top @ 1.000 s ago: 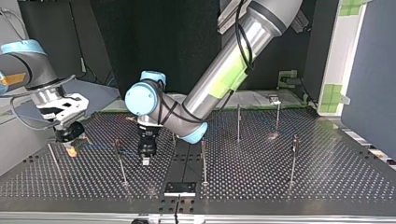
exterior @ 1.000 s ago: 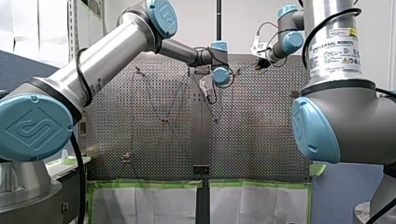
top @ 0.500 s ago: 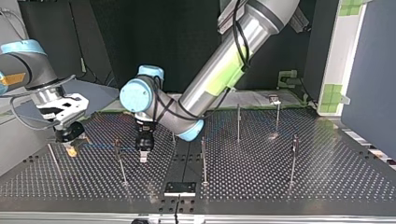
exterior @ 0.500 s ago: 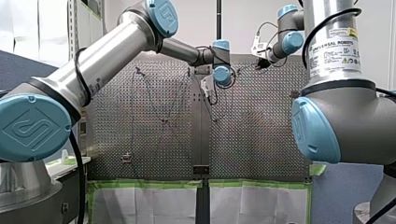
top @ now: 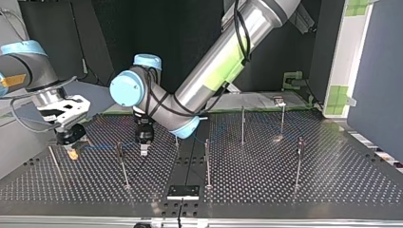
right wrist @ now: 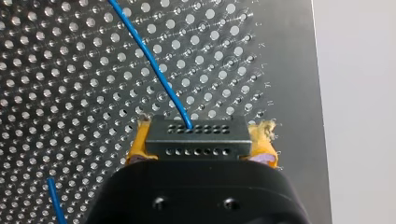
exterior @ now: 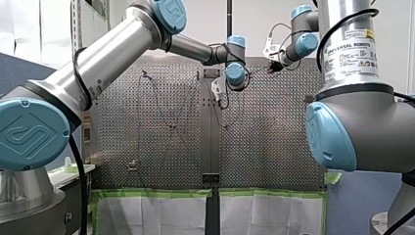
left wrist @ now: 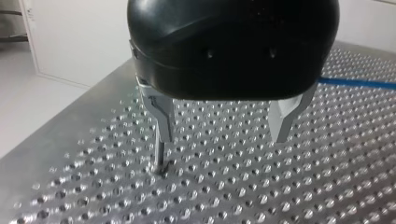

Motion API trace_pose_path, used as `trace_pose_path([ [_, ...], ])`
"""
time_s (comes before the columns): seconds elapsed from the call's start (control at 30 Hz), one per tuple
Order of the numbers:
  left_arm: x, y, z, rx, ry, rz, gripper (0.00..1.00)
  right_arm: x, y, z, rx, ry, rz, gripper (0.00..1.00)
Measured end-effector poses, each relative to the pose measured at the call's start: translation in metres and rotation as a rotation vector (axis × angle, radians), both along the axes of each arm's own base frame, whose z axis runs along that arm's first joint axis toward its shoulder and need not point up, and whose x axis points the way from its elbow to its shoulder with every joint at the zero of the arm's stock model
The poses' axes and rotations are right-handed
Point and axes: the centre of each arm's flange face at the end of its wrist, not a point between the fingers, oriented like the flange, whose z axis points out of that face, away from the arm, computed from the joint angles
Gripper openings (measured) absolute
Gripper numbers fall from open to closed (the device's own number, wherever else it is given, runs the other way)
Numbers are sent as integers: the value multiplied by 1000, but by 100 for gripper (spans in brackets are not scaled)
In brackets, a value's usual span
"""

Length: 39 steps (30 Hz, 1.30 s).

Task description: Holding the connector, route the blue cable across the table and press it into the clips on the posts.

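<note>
Right wrist view: my right pincer (right wrist: 201, 145) is clamped, yellow pads (right wrist: 138, 148) on either side, on the black rectangular connector (right wrist: 196, 135). The thin blue cable (right wrist: 154, 60) leaves the connector's far face and runs away over the perforated metal surface (right wrist: 70, 93). In the left wrist view my left pincer (left wrist: 223, 136) hangs above the surface, its metal fingers (left wrist: 163, 116) well apart with nothing between them, and a thin metal rod (left wrist: 160, 156) shows just under one fingertip. In the top view the cable stretches from the right pincer toward a slim upright post (top: 122, 164), with the left pincer just beside that post.
</note>
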Motion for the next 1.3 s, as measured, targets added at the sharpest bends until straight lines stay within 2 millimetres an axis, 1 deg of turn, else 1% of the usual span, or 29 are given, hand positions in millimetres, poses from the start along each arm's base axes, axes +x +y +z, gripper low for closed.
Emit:
trace_pose_path([
  [0.13, -13, -6, 0, 17, 20, -17, 100, 0, 0, 0, 0, 0, 0, 0],
  [0.27, -31, -10, 0, 42, 50, -39, 100, 0, 0, 0, 0, 0, 0, 0],
  [0.33, -36, -9, 2, 45, 55, -48, 100, 0, 0, 0, 0, 0, 0, 0],
  [0.63, -51, 1, 27, -13, 20, -86, 100, 0, 0, 0, 0, 0, 0, 0],
  [0.73, -61, 4, 33, -13, 19, -91, 100, 0, 0, 0, 0, 0, 0, 0],
  [0.97, -93, 10, 44, 26, 40, -113, 100, 0, 0, 0, 0, 0, 0, 0],
  [1.07, -97, 16, 50, 21, 31, -111, 100, 0, 0, 0, 0, 0, 0, 0],
  [1.3, -100, 33, 66, 17, -16, -91, 100, 0, 0, 0, 0, 0, 0, 0],
])
